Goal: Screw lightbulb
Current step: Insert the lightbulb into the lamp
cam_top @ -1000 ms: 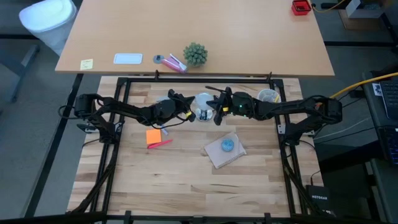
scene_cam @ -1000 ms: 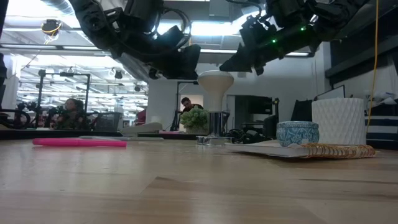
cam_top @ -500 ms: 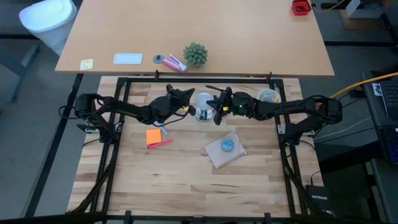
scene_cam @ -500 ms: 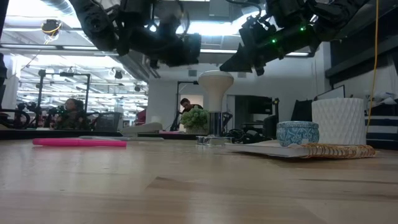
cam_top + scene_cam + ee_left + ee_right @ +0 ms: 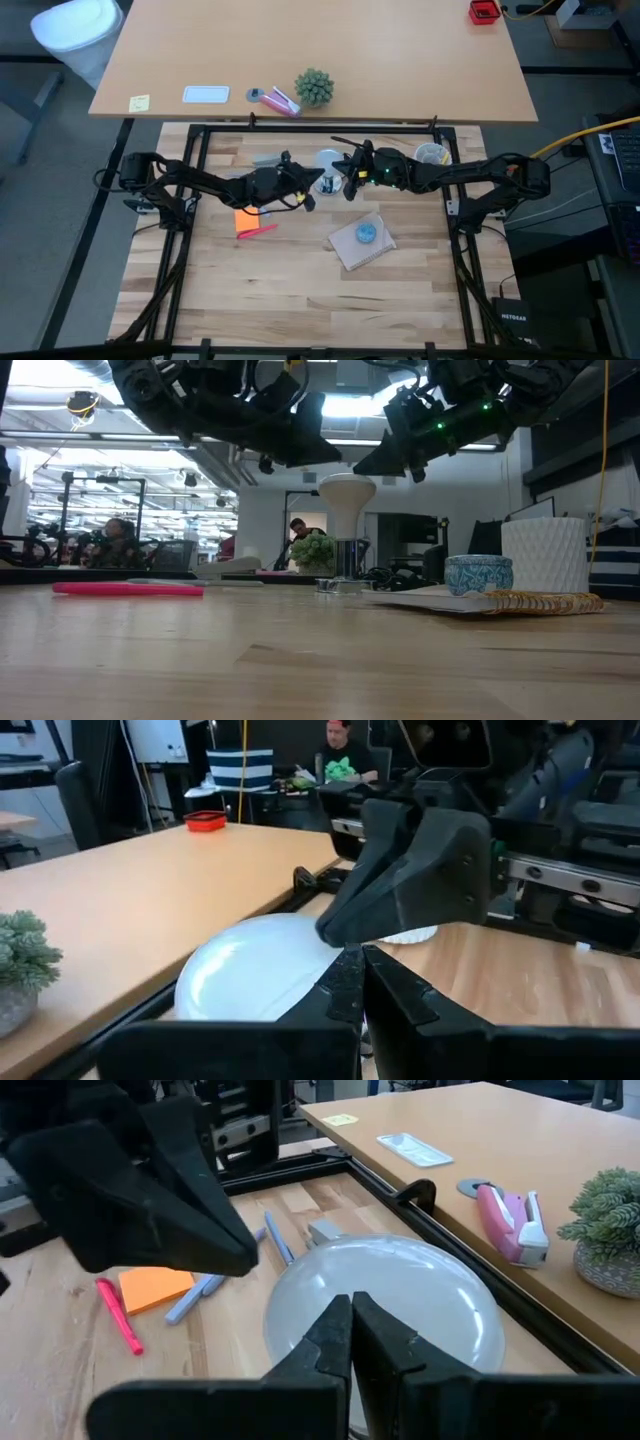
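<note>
The left gripper (image 5: 312, 190) hangs above the table just left of centre in the high view, its fingers (image 5: 395, 995) clenched together on nothing. The right gripper (image 5: 340, 176) hangs just right of centre, also clenched and empty, its fingers (image 5: 375, 1342) pressed tip to tip. Both point inward at the bulb (image 5: 327, 161), which stands between them at upper centre of the high view. In the low view the bulb (image 5: 346, 495) is upright at frame centre, globe up, its base seated in a shiny socket (image 5: 346, 575) on the table; both grippers sit above and to either side of the globe, clear of it. Each wrist view shows the white globe just beyond that arm's fingertips, with the other arm's gripper close behind it. Outward from this group: an orange pad (image 5: 248, 218) and a pink marker (image 5: 258, 231) lie left of centre, and a blue blob (image 5: 366, 233) rests on a notebook (image 5: 350, 250) lower right of centre. Judged status: the bulb is already placed in the socket, and neither gripper holds it. How far it is threaded cannot be told. If turns remain, a gripper must open, take the globe and rotate it.
</note>
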Motion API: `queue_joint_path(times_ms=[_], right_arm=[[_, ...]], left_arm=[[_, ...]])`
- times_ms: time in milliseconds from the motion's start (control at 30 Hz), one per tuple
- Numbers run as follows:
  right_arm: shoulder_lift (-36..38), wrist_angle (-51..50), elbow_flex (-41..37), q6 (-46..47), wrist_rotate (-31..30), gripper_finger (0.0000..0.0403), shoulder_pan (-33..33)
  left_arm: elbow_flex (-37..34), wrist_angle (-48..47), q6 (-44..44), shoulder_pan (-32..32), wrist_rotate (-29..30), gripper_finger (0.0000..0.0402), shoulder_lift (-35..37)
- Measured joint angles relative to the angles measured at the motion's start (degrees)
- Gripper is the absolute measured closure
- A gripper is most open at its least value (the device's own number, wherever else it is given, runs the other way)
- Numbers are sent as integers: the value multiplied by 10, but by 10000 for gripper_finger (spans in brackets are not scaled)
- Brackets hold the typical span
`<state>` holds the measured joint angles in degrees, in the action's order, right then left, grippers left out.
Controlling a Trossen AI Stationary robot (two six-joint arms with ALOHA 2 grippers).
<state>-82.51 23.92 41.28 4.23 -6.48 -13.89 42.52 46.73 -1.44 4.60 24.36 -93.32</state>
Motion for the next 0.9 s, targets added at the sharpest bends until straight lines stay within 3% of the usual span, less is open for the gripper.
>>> queue_joint_path(times_ms=[900], right_arm=[[0,5,0,4,0,391,0]], left_arm=[[0,-47,15,11,0,402,0]])
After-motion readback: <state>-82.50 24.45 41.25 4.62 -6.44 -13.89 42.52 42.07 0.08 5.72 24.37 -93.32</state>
